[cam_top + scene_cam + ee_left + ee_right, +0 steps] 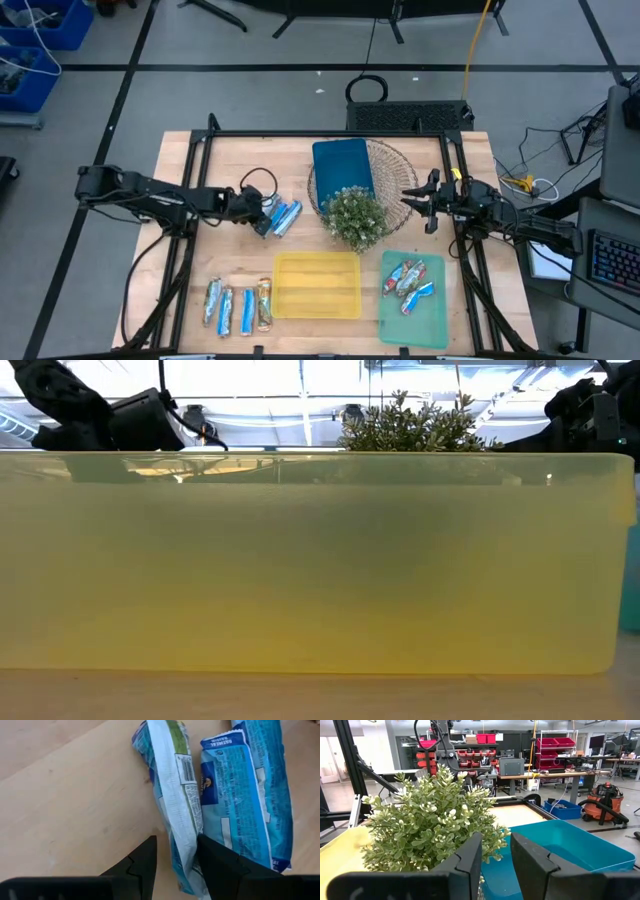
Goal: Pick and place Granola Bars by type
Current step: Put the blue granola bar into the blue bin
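Granola bars, loose group (284, 217): three blue-silver wrapped bars lying side by side on the bare wooden counter (180, 270), left of the plant. In the left wrist view the nearest bar (175, 805) lies seam side up, its end between the left hand's fingers; the second bar (250, 795) lies just beside it, marked with oatmeal raisin lettering.

Granola bars, row (238, 306): four bars set in parallel at the counter's front left, just left of the yellow tray; the rightmost shows gold-brown, the others blue-silver.

Granola bars, sorted (410, 281): about three bars with blue and red wrapping, lying in the green tray (412, 322) at front right.

Yellow tray (316, 285): front centre, no bars inside; its wall fills the low view.

Left hand (262, 222): low over the counter at the loose group, fingers narrowly parted on either side of one bar's end.

Right hand (408, 199): held above the counter right of the bushy plant (354, 218), fingers a little apart, nothing between them.

Teal bin (343, 168): behind the plant, resting on a wire basket (395, 165).
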